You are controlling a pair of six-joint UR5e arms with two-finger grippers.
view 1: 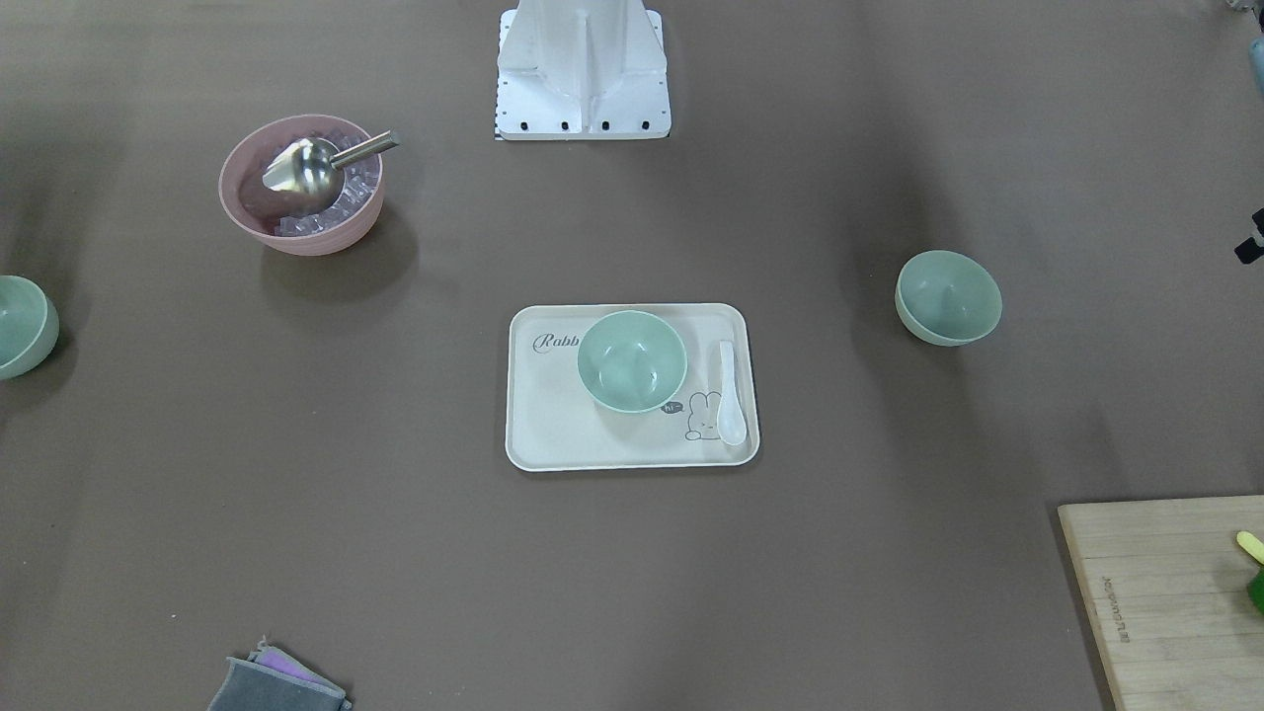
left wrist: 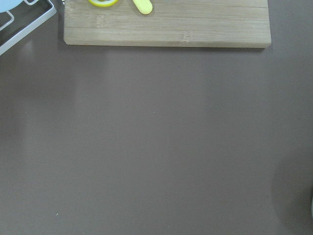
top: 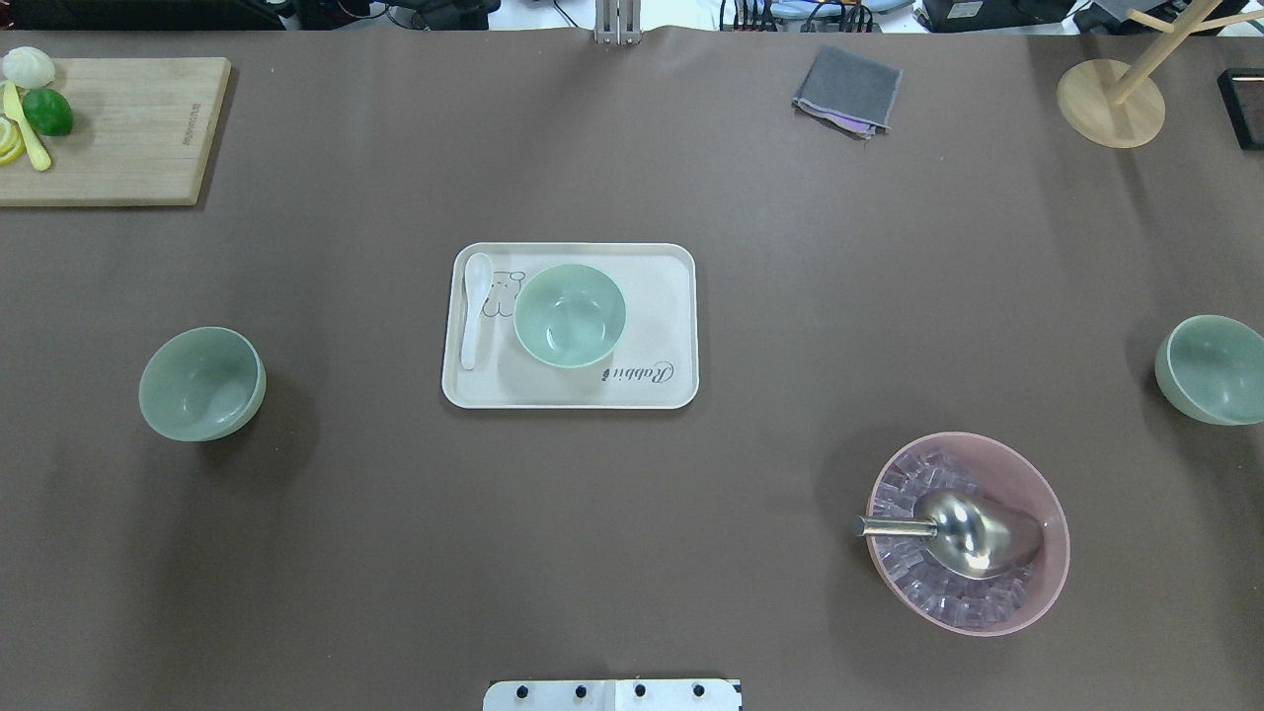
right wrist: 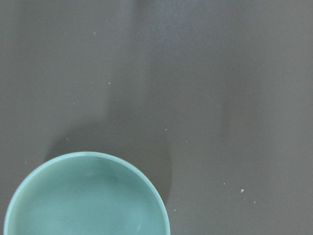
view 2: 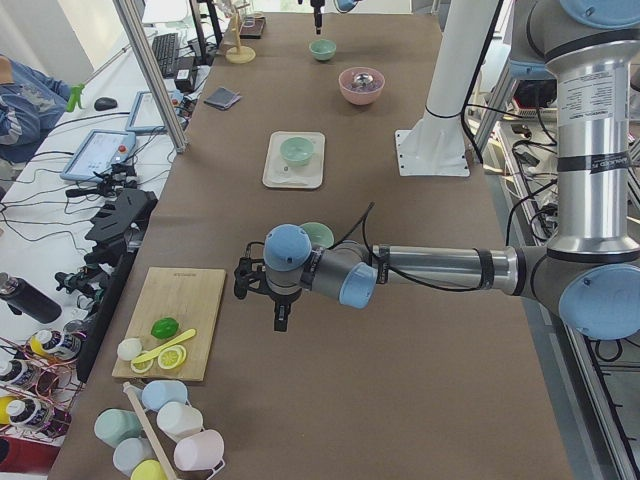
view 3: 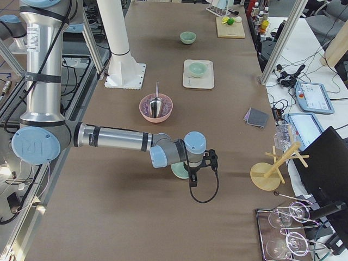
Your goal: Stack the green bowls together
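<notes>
Three pale green bowls stand apart, none stacked. One sits on the cream tray at the table's middle. One stands on the table at my left. One stands at my far right and fills the lower left of the right wrist view. My left gripper hangs over bare table between the left bowl and the cutting board. My right gripper hangs right beside the right bowl. Both show only in the side views, and both are wide open.
A pink bowl with ice cubes and a metal scoop stands at the near right. A white spoon lies on the tray. A wooden cutting board with fruit is far left, a grey cloth and wooden stand far right.
</notes>
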